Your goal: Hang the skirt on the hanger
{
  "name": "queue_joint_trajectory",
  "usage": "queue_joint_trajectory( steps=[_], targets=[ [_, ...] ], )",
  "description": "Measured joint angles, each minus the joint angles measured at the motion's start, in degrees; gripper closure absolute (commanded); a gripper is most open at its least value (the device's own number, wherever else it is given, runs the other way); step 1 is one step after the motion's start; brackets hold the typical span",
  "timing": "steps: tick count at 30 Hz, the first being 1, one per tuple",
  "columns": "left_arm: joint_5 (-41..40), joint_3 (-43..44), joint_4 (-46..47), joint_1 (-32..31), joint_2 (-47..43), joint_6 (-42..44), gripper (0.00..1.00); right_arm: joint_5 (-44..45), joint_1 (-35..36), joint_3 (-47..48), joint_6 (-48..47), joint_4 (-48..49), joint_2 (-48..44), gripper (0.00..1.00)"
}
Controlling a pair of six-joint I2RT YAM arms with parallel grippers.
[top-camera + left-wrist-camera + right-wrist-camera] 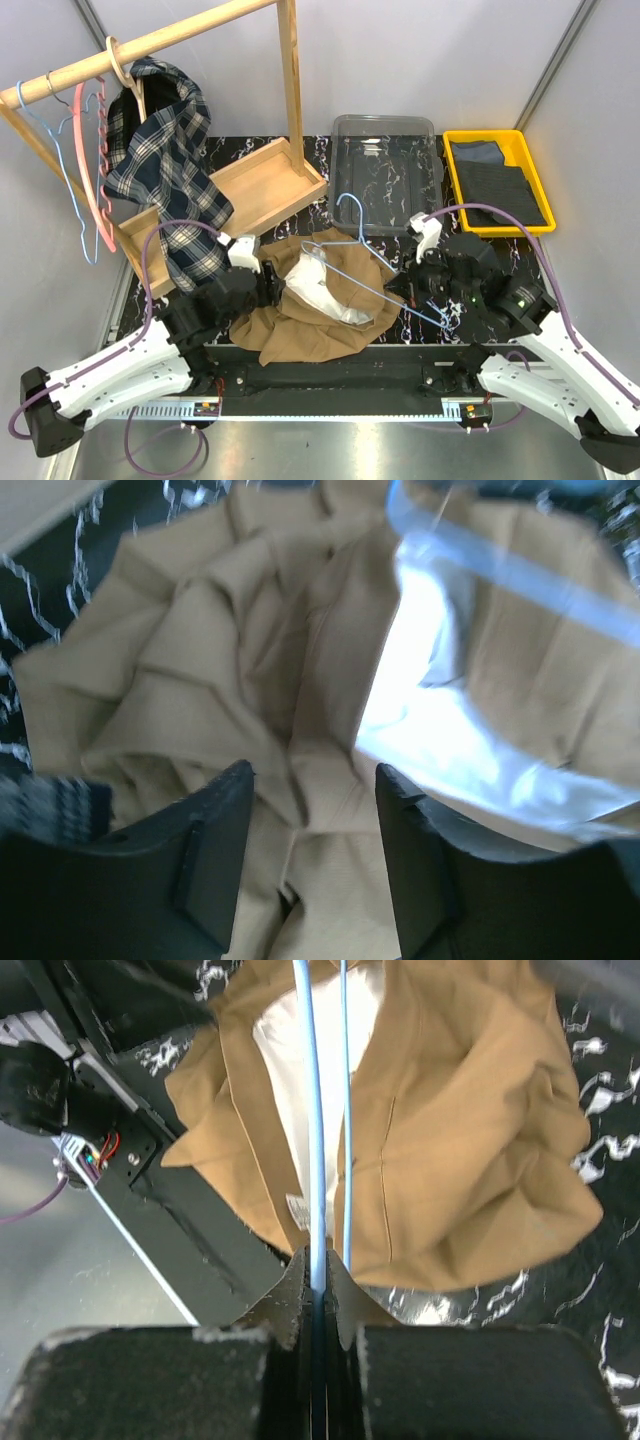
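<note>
The tan-brown skirt point(320, 310) lies crumpled on the table's near middle, its whitish lining point(325, 293) showing. It fills the left wrist view point(210, 680) and shows in the right wrist view point(470, 1140). The light-blue wire hanger point(362, 262) lies tilted over the skirt, hook toward the back. My right gripper point(405, 290) is shut on the hanger's wire point(316, 1160) at its right end. My left gripper point(272, 284) is open, its fingers point(215, 850) empty above the skirt's left part.
A wooden rack point(150, 45) at the back left carries a plaid shirt point(165, 160), a pink hanger point(100, 180) and another blue hanger point(60, 150). A wooden tray point(255, 185), a clear bin point(385, 170) and a yellow tray point(498, 180) with dark cloth stand behind.
</note>
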Motion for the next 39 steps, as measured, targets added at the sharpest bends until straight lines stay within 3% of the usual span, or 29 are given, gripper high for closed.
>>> queue_joint_trajectory(
  steps=[12,20,28,39],
  targets=[
    [6.73,10.14,2.71,-0.39,6.01,4.39,0.47,0.22,0.11,-0.59,3.15,-3.23,-6.45,1.00],
    [8.41,10.67,6.14,-3.98,22.29,3.23,0.50,2.60,0.13,-0.59,5.09,-5.64,-7.82,1.00],
    [4.04,10.67,7.23,-6.49,30.64,0.20,0.49,3.87,0.17,-1.20,7.23,-5.64,-9.75,1.00],
    [-5.70,10.71,8.85,-8.26,31.93,-0.63,0.51,3.96,0.17,-1.97,8.22,-5.68,-10.29,1.00]
  ],
)
